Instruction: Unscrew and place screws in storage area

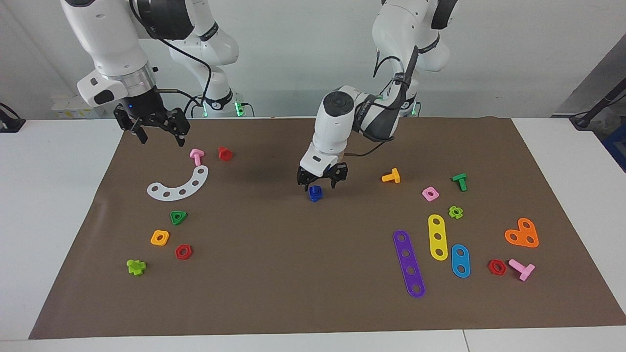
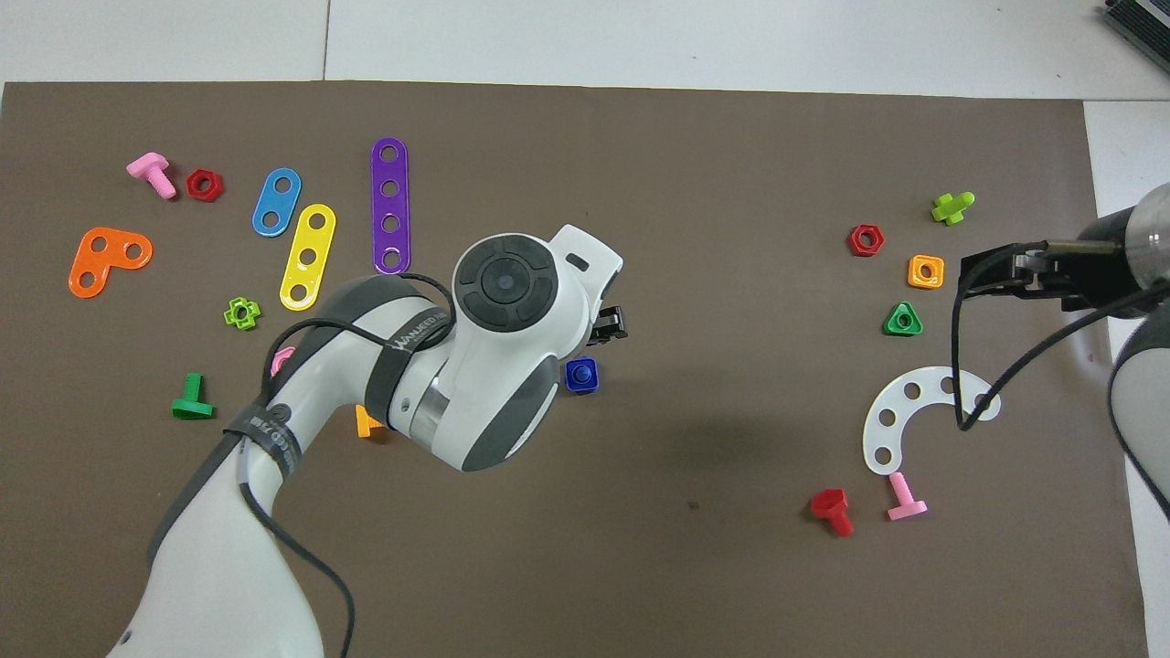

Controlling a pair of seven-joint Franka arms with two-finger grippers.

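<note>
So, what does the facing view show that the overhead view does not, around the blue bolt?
Only the facing view shows the left gripper low over the blue bolt, fingertips astride its top. Only the overhead view shows the bolt's round top inside its square blue nut; the arm hides the gripper's fingertips there. Both show the right gripper waiting near the white curved strip.

Bare brown mat surrounds the blue bolt in its nut at mid-table — nothing crowds it but the left gripper, poised right over it. Toward the right arm's end the way stays bare up to the white curved strip, green triangle nut, orange square nut and red hexagon nut — small gaps between them. The right gripper hangs over the mat's side there.
</note>
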